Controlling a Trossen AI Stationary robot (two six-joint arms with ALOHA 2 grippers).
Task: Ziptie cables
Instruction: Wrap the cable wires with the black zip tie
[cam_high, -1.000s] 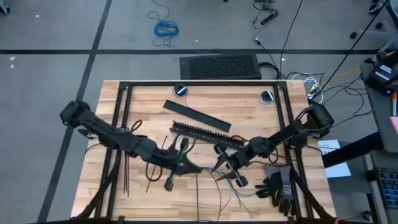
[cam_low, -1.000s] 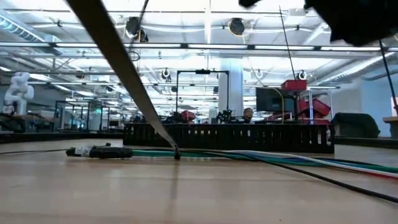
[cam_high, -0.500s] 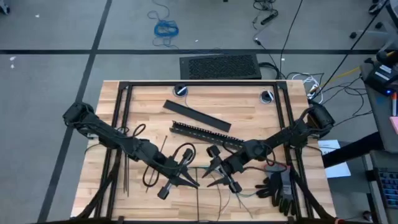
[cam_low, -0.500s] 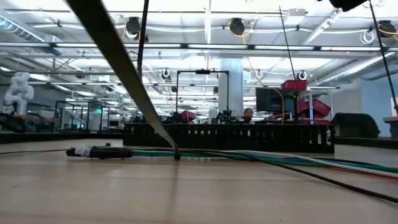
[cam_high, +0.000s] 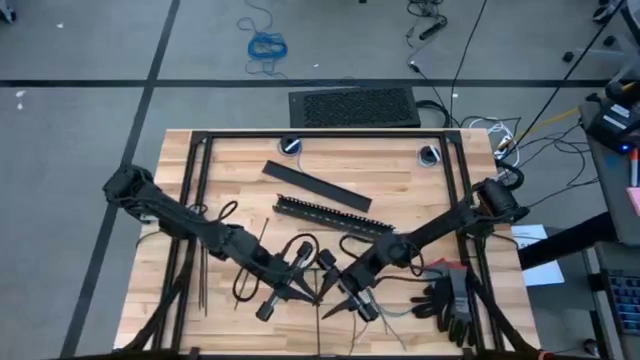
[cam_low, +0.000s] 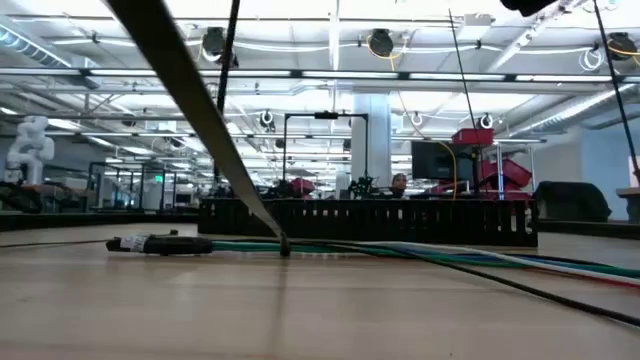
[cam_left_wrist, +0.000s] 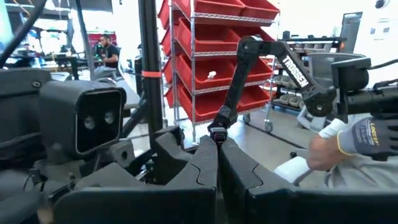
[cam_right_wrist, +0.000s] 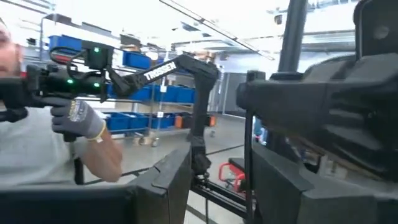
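Cables (cam_high: 395, 308) lie loose on the near right of the table (cam_high: 400, 170) from above, no tie on them. Zipties (cam_high: 200, 280) wait far left. Low down, wires lie flat. Left gripper (cam_left_wrist: 216, 138) is pinched on nothing; right gripper (cam_right_wrist: 217, 163) is spread.

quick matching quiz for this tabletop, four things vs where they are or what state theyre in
Things:
1. left gripper
2. right gripper
3. gloves
4. zipties

Place or state:
a. lying straight on the table's left side, by the frame
b. fingers apart
c. fingers pressed together
d. on the table's near right corner

Pairs: 1-c, 2-b, 3-d, 4-a
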